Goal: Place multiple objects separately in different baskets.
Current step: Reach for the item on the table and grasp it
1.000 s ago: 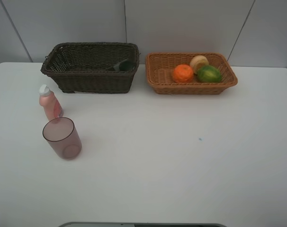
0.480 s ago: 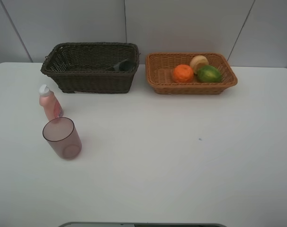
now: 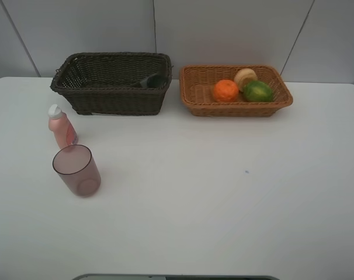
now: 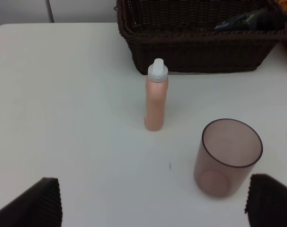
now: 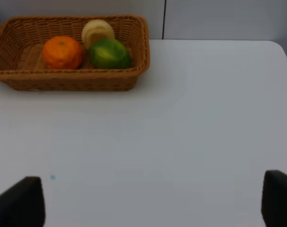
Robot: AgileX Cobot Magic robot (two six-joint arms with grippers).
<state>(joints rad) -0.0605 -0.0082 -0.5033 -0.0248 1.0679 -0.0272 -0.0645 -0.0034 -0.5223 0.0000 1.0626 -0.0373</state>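
The light tan basket (image 3: pixel 235 99) at the back right holds an orange (image 3: pixel 226 90), a pale peach-like fruit (image 3: pixel 245 76) and a green round fruit (image 3: pixel 258 91). In the dark brown basket (image 3: pixel 110 93) at the back left lies a dark grey pump bottle (image 3: pixel 151 80). A pink white-capped bottle (image 3: pixel 61 126) stands upright in front of it, with a mauve cup (image 3: pixel 76 170) just nearer. My left gripper (image 4: pixel 152 203) is open, short of the cup (image 4: pixel 227 157) and the bottle (image 4: pixel 156 97). My right gripper (image 5: pixel 148 203) is open over bare table, well short of the tan basket (image 5: pixel 70 78).
The white table (image 3: pixel 224 192) meets a pale wall behind the baskets. A tiny blue speck (image 3: pixel 246 171) marks the table right of centre. Neither arm appears in the exterior high view.
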